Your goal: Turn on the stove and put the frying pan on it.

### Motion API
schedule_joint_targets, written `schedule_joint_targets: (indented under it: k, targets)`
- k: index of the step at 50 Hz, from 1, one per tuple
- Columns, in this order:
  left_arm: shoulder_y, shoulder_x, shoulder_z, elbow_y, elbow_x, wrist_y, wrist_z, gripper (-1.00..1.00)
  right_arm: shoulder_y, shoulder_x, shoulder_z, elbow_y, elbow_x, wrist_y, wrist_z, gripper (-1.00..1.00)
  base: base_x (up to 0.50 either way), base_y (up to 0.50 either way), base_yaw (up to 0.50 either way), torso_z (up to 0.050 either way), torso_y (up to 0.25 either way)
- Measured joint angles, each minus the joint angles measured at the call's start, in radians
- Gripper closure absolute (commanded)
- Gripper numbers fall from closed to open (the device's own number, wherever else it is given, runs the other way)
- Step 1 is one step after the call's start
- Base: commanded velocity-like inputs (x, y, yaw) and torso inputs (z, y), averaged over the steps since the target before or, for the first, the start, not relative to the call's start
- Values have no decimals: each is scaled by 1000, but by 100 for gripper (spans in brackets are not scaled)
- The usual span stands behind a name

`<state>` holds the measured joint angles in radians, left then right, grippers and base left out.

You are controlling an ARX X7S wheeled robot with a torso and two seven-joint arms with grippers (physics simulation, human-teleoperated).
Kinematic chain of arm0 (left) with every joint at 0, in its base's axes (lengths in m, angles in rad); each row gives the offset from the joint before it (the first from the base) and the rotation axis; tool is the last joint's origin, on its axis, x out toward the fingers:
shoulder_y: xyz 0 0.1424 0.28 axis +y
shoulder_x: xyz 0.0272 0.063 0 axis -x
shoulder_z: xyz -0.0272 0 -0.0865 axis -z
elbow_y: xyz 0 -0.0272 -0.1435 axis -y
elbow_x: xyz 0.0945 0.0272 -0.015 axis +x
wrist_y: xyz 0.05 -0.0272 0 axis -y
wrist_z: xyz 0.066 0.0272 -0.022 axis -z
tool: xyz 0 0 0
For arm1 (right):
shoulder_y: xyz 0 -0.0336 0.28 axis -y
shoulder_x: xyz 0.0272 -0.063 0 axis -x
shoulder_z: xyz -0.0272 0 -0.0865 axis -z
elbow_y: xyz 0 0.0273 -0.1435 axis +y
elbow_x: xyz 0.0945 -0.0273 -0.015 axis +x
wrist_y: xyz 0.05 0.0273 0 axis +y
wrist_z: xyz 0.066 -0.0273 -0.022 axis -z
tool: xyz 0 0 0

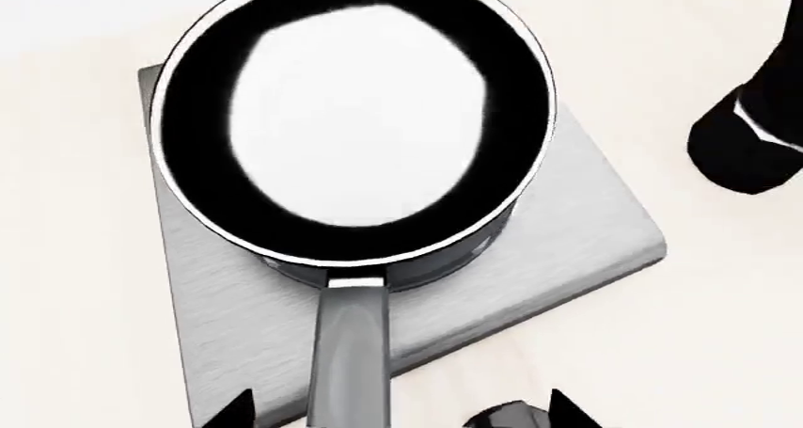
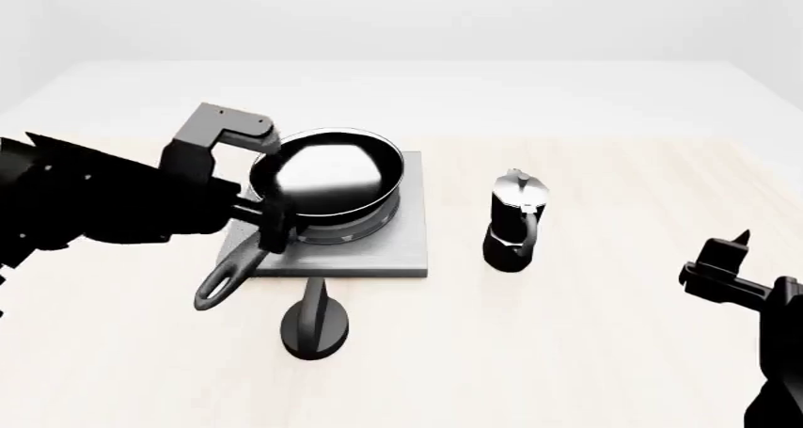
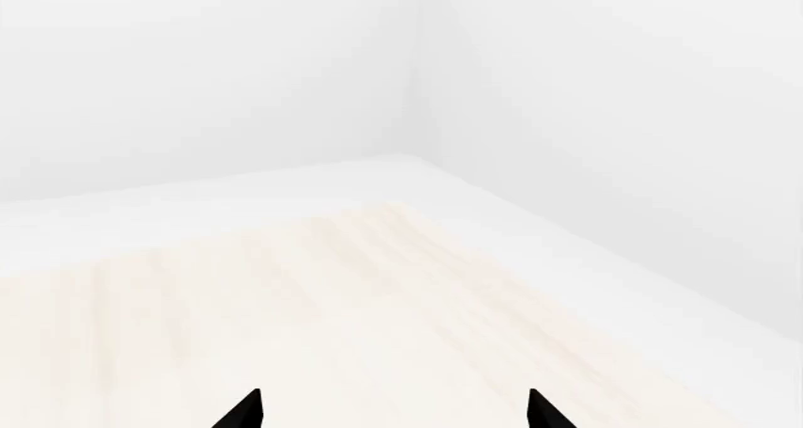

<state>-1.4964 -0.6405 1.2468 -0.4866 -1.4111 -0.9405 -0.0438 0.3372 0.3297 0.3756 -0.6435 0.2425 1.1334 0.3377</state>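
Note:
The frying pan (image 1: 364, 118), black with a shiny pale inside, sits on the grey stove slab (image 1: 571, 221). In the head view the pan (image 2: 329, 172) covers the stove's (image 2: 383, 254) burner rings. Its long handle (image 1: 352, 353) sticks out over the slab's front edge. My left gripper (image 1: 401, 414) is open, its two tips standing wide on either side of the handle without touching it; it also shows in the head view (image 2: 266, 229). A black round knob (image 2: 314, 323) with an upright fin stands in front of the slab. My right gripper (image 2: 732, 259) is open and empty, far right.
A black-and-silver moka pot (image 2: 514, 221) stands right of the stove, and shows in the left wrist view (image 1: 747, 146). The right wrist view shows only the pale tabletop (image 3: 314, 296) and the white walls.

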Motion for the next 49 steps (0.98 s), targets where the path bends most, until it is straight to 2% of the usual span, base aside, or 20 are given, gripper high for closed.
schedule_joint_targets:
  k: [11,17,23,32,49]
  targets:
    - [-185,-110,-93,232,-145,-126,-72,-100,16,4,-15,-10,3,18,6,-100,0,0,0,0,0]
    - [-204,-158,-150,386,-186,-100,-80,-100,35,9,-30,-20,14,24,-3,-100,0,0,0,0,0]
    - [-198,-176,-176,588,-132,-48,-15,-100,71,30,-100,-55,40,-12,-50,-100,0,0,0,0,0]
    - [-221,-160,-171,809,20,8,106,-100,101,61,-216,-125,67,-163,-146,-100,0,0,0,0,0]
    - [-216,-161,-173,947,163,82,176,-100,114,85,-291,-188,88,-283,-212,-100,0,0,0,0,0]
